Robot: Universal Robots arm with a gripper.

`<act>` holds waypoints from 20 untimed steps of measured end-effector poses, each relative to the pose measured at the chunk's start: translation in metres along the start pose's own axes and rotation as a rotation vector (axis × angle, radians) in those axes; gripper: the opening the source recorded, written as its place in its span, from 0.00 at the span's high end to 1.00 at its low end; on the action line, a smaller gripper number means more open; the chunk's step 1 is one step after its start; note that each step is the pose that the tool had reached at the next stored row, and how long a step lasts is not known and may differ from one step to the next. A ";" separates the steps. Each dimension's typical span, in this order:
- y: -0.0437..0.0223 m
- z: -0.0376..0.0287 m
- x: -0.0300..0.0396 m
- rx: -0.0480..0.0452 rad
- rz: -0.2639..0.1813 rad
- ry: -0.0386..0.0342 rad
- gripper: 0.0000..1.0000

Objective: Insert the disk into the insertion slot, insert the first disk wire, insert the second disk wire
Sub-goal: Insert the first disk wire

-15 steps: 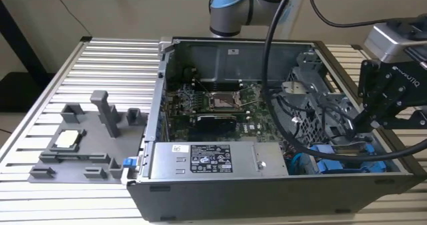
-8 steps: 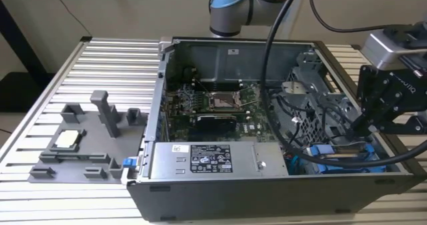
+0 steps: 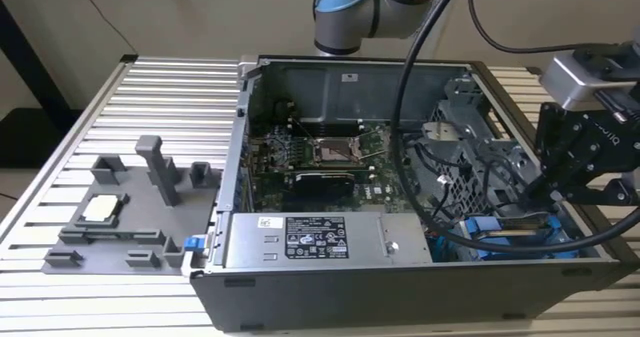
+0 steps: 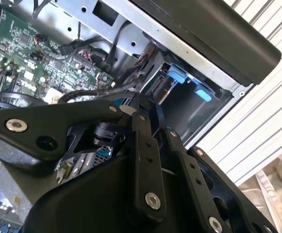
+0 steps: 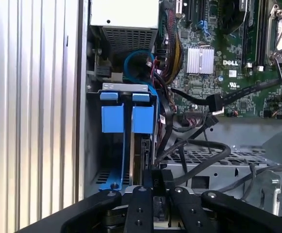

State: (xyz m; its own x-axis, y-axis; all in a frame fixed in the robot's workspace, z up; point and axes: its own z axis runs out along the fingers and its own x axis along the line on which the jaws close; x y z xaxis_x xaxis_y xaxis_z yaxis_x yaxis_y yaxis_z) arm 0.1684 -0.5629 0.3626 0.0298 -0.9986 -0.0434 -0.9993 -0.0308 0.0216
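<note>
Open computer case (image 3: 400, 292) on ribbed metal surface (image 3: 150, 105), side panel off, motherboard (image 3: 330, 157) and power supply (image 3: 310, 240) exposed. Grey fixture tray (image 3: 120, 217) beside the case, toward the exterior view's left.

Arm reaching down into the case corner at the exterior view's right. Hand (image 3: 535, 202) low among black cables (image 5: 199, 145), directly above the drive cage (image 5: 125, 87); seen also in both wrist views (image 5: 161, 177) (image 4: 153, 109). Opening of the hand: almost closed. Whether anything is held: cannot tell.

Disk (image 5: 143, 121) standing on edge in the insertion slot (image 5: 137, 170), blue carrier tab outward, on the motherboard side of the cage. Empty blue-framed drive (image 5: 112, 119) bay just beside it, on the case-wall side. Hand lined up with the disk; contact unclear.

Black cable with plug end (image 5: 213, 103) lying across the motherboard, well apart from the disk. Blue cable loop (image 5: 136, 60) behind the cage.
</note>
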 end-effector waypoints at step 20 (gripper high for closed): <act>-0.0107 0.0135 0.0058 -0.0413 0.032 -0.0029 0.81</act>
State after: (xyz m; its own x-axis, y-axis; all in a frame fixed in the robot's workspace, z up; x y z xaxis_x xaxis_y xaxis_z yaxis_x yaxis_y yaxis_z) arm 0.1789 -0.5677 0.3487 -0.0023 -0.9990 -0.0449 -0.9979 -0.0006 0.0642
